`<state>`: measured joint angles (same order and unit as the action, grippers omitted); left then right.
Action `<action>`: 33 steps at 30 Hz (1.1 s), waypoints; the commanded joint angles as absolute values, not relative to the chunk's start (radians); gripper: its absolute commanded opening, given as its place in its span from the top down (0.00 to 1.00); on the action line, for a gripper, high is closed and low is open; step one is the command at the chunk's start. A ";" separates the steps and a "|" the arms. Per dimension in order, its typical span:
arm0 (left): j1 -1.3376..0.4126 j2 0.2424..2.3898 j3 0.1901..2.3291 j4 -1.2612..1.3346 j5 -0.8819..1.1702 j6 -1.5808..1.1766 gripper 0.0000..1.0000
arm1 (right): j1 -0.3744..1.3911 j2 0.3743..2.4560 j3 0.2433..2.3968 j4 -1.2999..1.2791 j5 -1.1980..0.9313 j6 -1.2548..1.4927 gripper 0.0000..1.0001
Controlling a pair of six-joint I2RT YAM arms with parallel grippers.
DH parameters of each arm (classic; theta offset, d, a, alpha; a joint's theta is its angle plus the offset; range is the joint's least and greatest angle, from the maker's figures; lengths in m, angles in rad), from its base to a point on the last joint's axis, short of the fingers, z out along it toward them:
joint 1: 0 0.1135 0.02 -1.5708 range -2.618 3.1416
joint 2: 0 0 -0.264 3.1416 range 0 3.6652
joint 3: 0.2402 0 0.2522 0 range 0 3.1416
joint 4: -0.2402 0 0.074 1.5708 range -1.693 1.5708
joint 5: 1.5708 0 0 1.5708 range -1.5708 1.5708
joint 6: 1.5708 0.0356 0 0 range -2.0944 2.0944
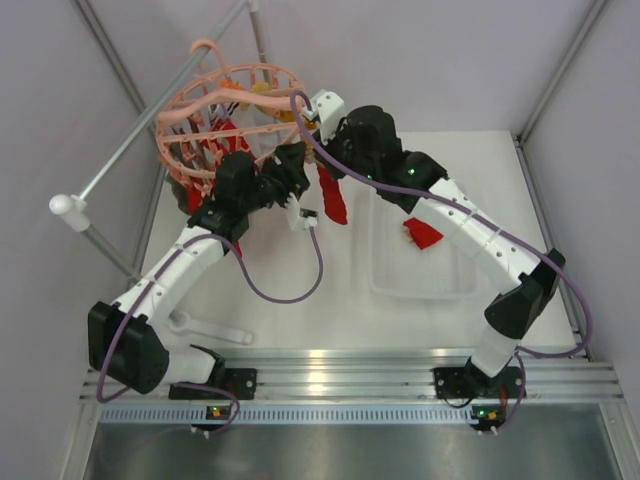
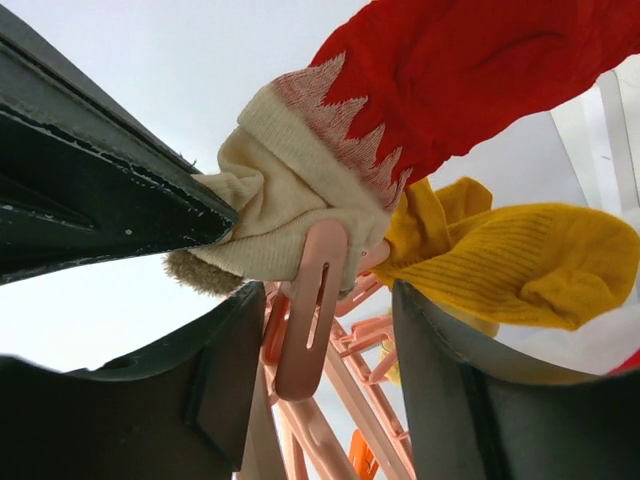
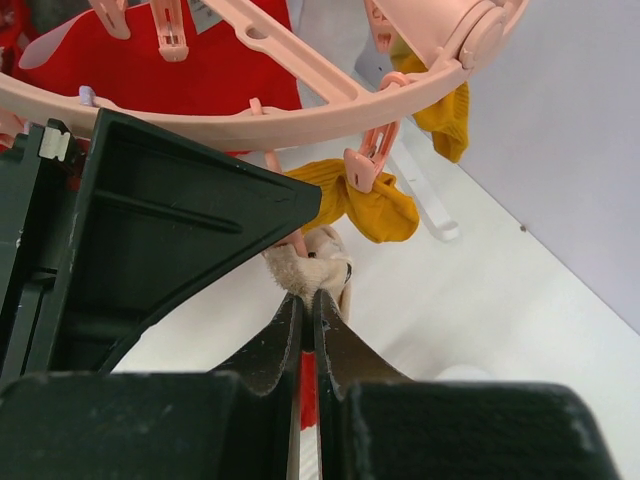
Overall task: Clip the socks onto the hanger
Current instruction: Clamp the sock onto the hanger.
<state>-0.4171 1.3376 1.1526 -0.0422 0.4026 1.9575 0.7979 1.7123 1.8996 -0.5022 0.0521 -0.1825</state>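
The salmon-pink hanger [image 1: 225, 105] hangs from the rail at the back left, with red and yellow socks clipped on it. My right gripper [image 3: 308, 292] is shut on the cream cuff of a red sock [image 3: 312, 262], just under the hanger ring [image 3: 250, 115]. The sock hangs down in the top view [image 1: 332, 198]. My left gripper [image 2: 335, 335] is open, its jaws apart on either side of a pink peg [image 2: 310, 310]. The peg lies against the cuff [image 2: 290, 215] and close to my left finger. A mustard-yellow sock [image 2: 510, 262] hangs clipped beside it. Another red sock [image 1: 422, 235] lies in the tray.
A clear plastic tray [image 1: 395, 280] sits on the table at the right. The grey metal rail [image 1: 150, 130] slants across the back left, ending in a white knob. A small white plastic piece [image 1: 205, 328] lies near the left arm's base.
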 commanded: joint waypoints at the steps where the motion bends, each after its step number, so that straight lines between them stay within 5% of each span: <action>1: -0.420 1.309 1.140 -0.008 0.411 1.930 0.39 | 0.802 1.692 1.922 -0.445 0.066 -0.187 1.00; 17: -0.420 1.135 1.114 -0.057 0.416 1.780 0.16 | 0.695 1.710 1.881 -0.367 0.084 -0.156 1.00; 33: -0.419 0.928 1.140 -0.028 0.338 0.635 0.17 | 0.568 1.764 1.838 -0.198 -0.089 -0.169 1.00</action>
